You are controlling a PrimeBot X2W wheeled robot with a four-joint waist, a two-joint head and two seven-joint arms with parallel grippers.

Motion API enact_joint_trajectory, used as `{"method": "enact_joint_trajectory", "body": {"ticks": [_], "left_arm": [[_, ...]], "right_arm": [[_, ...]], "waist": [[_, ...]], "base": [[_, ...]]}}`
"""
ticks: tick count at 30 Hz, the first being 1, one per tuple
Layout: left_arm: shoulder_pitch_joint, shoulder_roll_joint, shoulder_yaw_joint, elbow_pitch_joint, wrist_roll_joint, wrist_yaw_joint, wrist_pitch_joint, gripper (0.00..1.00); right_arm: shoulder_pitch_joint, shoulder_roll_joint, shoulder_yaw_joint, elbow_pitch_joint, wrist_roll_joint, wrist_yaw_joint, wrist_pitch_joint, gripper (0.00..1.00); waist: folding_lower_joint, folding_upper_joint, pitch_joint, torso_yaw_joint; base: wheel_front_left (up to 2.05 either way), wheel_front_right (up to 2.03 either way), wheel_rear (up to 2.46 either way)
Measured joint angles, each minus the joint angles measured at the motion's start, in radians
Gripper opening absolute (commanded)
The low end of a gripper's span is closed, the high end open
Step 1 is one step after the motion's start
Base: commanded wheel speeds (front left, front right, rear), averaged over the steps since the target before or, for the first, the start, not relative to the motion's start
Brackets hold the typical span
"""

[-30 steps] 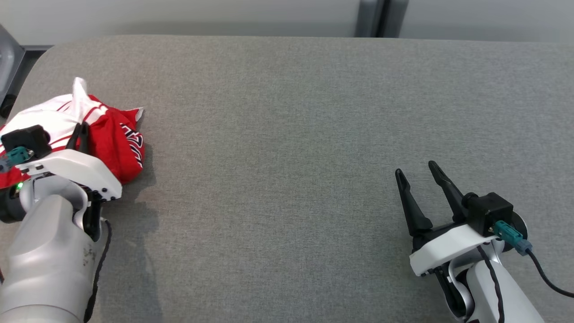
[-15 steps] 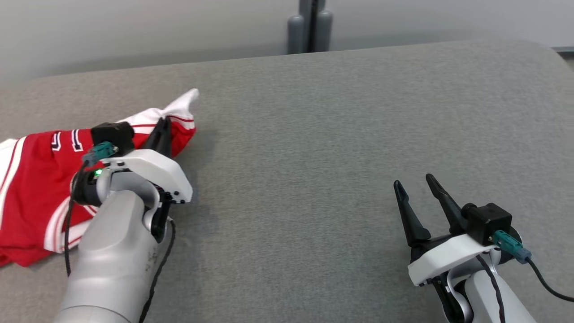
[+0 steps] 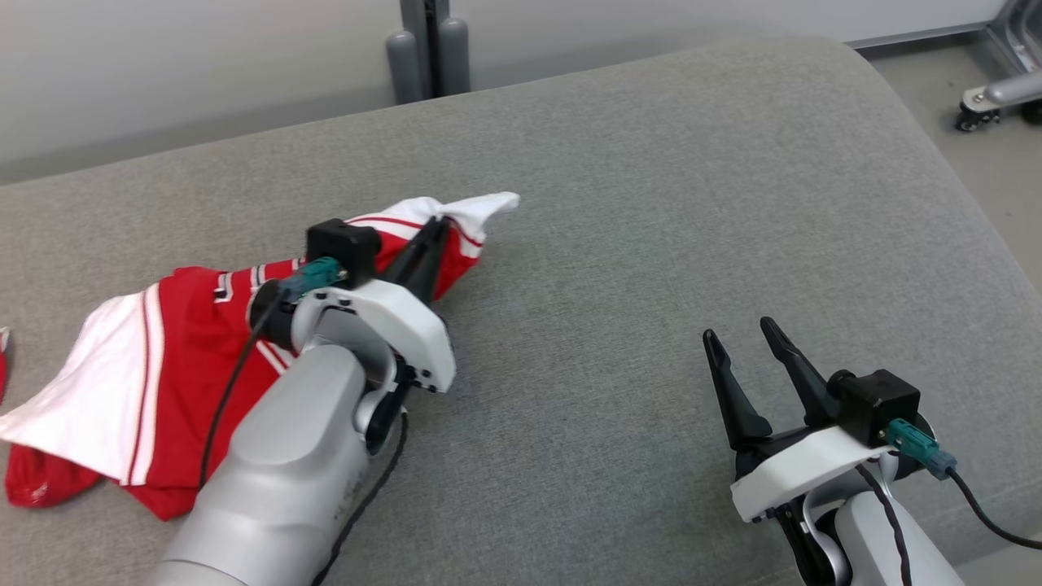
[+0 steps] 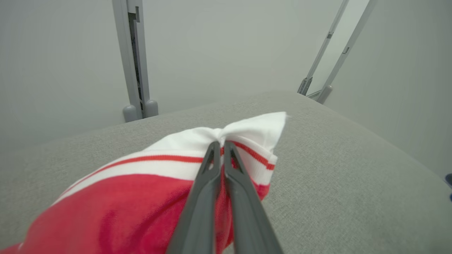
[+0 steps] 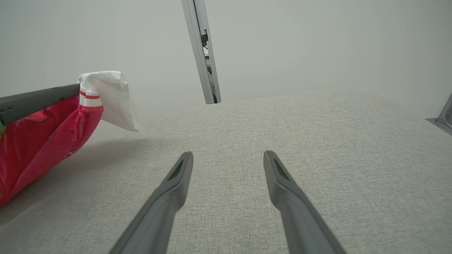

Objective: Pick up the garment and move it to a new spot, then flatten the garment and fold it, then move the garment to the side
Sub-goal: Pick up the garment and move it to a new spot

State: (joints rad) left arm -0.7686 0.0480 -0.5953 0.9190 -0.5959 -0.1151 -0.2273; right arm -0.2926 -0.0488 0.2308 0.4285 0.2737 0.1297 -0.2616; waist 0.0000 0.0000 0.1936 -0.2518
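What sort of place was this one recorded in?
Likely a test lab rather than a home: a big grey cloth-covered table, a bare pale wall with a metal post, and a wheeled metal frame on the floor.

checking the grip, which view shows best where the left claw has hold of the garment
The left wrist view: the left claw is shut on the garment at its white edge, beside the red stripe. The head view shows the pinch from behind, small. The right wrist view shows it side-on near that view's left edge.
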Motion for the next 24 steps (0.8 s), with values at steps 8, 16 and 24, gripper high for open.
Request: {"method": "enact_joint_trajectory", "body": {"ticks": [8, 16, 24], "left_arm": [[-0.022, 0.000, -0.272, -0.152, -0.143, 0.087, 0.005, 0.00], [-0.090, -0.001, -0.390, -0.229, -0.219, 0.162, -0.030, 0.00], [-0.064, -0.001, -0.311, -0.251, -0.143, 0.211, -0.035, 1.00]], "right_arm": [[0.003, 0.000, 0.012, -0.004, 0.007, 0.000, 0.000, 1.00], [0.004, 0.000, 0.023, -0.001, 0.010, 0.000, 0.000, 1.00], [-0.002, 0.000, 0.001, 0.001, 0.006, 0.000, 0.000, 1.00]], "waist": [[0.0000, 0.0000, 0.008, -0.037], [-0.0001, 0.0000, 0.013, -0.034], [0.0000, 0.0000, 0.009, 0.001]], "base": [[0.00, 0.00, 0.00], [0.00, 0.00, 0.00], [0.00, 0.00, 0.00]]}}
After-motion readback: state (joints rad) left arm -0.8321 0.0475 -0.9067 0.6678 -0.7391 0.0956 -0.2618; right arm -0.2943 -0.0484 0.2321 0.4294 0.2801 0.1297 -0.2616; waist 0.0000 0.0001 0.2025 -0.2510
